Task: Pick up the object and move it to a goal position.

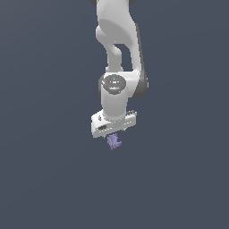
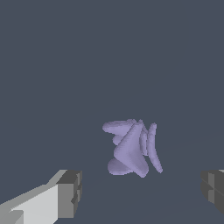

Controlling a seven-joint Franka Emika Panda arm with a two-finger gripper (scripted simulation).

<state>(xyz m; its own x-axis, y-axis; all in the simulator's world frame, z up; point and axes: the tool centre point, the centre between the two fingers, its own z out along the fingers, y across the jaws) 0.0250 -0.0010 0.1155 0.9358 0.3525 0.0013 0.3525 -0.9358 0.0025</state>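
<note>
Hanging straight down over the flat grey desk (image 1: 49, 179), the white arm (image 1: 117, 53) ends in a blocky hand; its pincer (image 1: 113, 137) points at the object (image 1: 114, 142), which shows just below the hand in the exterior view; the fingers themselves are hidden there behind the hand and the object.

The wrist view looks down between the fingers (image 2: 70, 194); one grey pad sits on a white finger at one side of the object (image 2: 132, 150), the other grey pad (image 2: 213, 189) well off at the opposite side; the jaws stand wide, with clear grey gaps between each pad and the object; neither pad touches it.

The object is a small pale purple lump, irregular, with a rounded bulge at one end, a tapering prong pointing away from it, and a few thin curved ribs along one flank; it lies between the two fingers, a little nearer the white-backed one; whether it rests on the desk or just off it cannot be told from either view.
</note>
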